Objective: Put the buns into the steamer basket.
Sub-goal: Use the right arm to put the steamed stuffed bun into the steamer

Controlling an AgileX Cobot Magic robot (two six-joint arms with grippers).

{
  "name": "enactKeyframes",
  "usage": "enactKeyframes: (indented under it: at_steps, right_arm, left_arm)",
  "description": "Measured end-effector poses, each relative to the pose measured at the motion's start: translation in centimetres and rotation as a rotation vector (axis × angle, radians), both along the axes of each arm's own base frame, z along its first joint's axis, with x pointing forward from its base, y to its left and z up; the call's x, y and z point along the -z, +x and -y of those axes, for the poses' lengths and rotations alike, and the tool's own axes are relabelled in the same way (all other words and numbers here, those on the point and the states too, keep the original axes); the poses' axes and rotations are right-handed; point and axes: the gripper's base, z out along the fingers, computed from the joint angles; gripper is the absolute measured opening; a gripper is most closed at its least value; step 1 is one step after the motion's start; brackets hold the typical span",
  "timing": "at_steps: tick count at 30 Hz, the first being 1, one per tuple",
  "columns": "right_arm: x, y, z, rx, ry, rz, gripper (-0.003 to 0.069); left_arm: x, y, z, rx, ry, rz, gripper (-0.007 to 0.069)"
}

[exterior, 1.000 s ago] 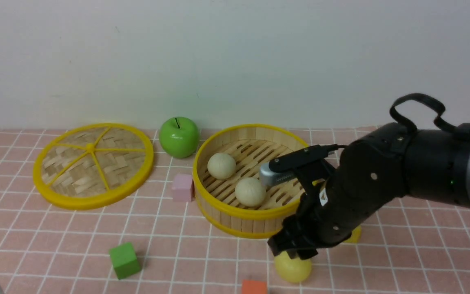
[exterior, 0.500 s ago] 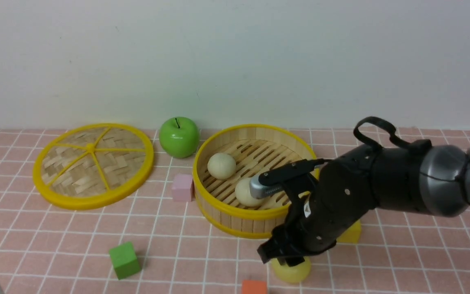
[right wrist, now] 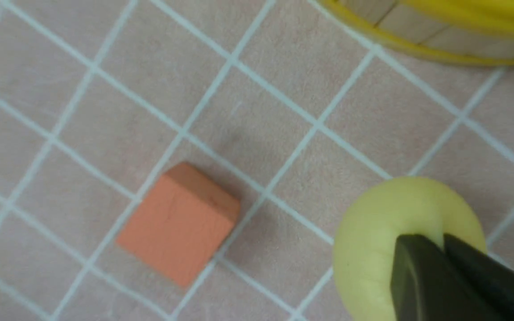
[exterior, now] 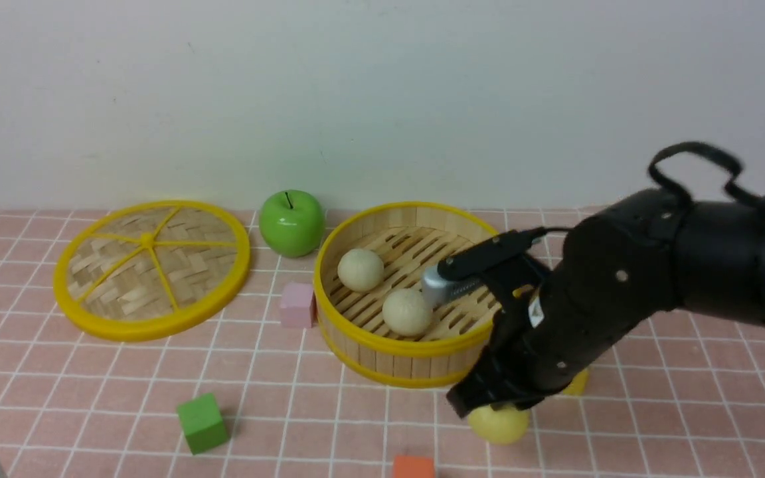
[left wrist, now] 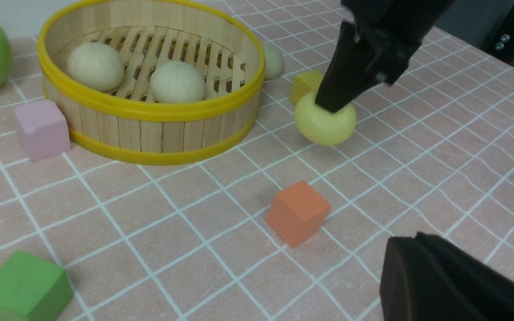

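The pale yellow smooth bun [exterior: 499, 425] hangs directly beneath the right end effector [exterior: 489, 401], whose jaws are closed together, tips pinching its top.

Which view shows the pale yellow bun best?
The left wrist view: the pale yellow bun shows almost whole just off the mat beside the steamer basket, the right gripper on top of it. The front view hides its upper part behind the arm. The right wrist view shows it close but cropped.
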Motion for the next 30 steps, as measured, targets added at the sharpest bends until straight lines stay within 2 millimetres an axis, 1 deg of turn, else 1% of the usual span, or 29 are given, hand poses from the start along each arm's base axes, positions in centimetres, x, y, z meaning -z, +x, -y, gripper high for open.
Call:
enactKeyframes:
  at_steps: [1, 2, 3, 4, 6, 8, 10, 11, 13, 15, 18, 23, 25, 26, 27, 29, 30]
  right_arm:
    - [-1.7, -0.1, 0.2, -0.001, 0.032, 0.055, 0.0008]
    - [-1.9, -0.1, 0.2, 0.000, 0.036, 0.064, 0.0008]
    - [-3.1, 0.2, 0.4, 0.005, 0.068, 0.133, 0.0008]
    - [-3.8, 0.7, 0.5, 0.014, 0.099, 0.193, 0.0008]
    - [-4.0, 1.9, 0.8, 0.043, 0.135, 0.266, 0.0010]
    - [-3.4, 3.3, 1.0, 0.071, 0.160, 0.318, 0.0010]
    - [-2.2, 5.1, 1.4, 0.110, 0.177, 0.361, 0.0012]
    - [-2.1, 5.2, 1.5, 0.112, 0.178, 0.363, 0.0012]
    - [-0.5, 6.9, 1.7, 0.144, 0.192, 0.403, 0.0013]
    - [0.5, 7.9, 1.9, 0.163, 0.203, 0.432, 0.0013]
    - [1.8, 8.8, 2.1, 0.179, 0.205, 0.446, 0.0017]
    - [4.4, 9.6, 1.8, 0.177, 0.187, 0.428, 0.0046]
    - [5.7, 9.9, 1.7, 0.175, 0.175, 0.413, 0.0089]
    - [5.8, 9.9, 1.7, 0.176, 0.175, 0.413, 0.0101]
    - [6.2, 10.0, 1.6, 0.176, 0.174, 0.413, 0.0141]
    - [6.2, 10.1, 1.6, 0.176, 0.179, 0.422, 0.0242]
    - [6.2, 10.1, 1.6, 0.176, 0.179, 0.422, 0.0251]
  left_arm:
    - [0.0, 0.0, 0.0, 0.000, 0.000, 0.000, 0.0020]
    - [0.0, 0.0, 0.0, 0.000, 0.000, 0.000, 0.0020]
    - [0.0, 0.0, 0.0, 0.000, 0.000, 0.000, 0.0020]
    - [0.0, 0.0, 0.0, 0.000, 0.000, 0.000, 0.0020]
    - [0.0, 0.0, 0.0, 0.000, 0.001, -0.001, 0.0020]
    - [0.0, 0.0, 0.0, 0.000, 0.001, -0.001, 0.0021]
    - [0.0, 0.0, 0.0, 0.000, 0.001, -0.001, 0.0022]
    - [0.0, 0.0, 0.0, 0.000, 0.001, -0.001, 0.0022]
    - [0.0, 0.0, 0.0, 0.000, 0.001, -0.001, 0.0025]
    - [0.0, 0.0, 0.0, 0.000, 0.001, -0.001, 0.0028]
    - [0.0, 0.0, 0.0, 0.000, 0.001, -0.001, 0.0032]
    - [0.0, 0.0, 0.0, 0.000, 0.001, -0.001, 0.0038]
    - [0.0, 0.0, 0.0, 0.000, 0.001, -0.001, 0.0039]
    - [0.0, 0.0, 0.0, 0.000, 0.001, -0.001, 0.0039]
    - [0.0, 0.0, 0.0, 0.000, 0.001, -0.001, 0.0039]
    - [0.0, 0.0, 0.0, 0.000, 0.001, -0.001, 0.0039]
    - [0.0, 0.0, 0.0, 0.000, 0.001, -0.001, 0.0039]
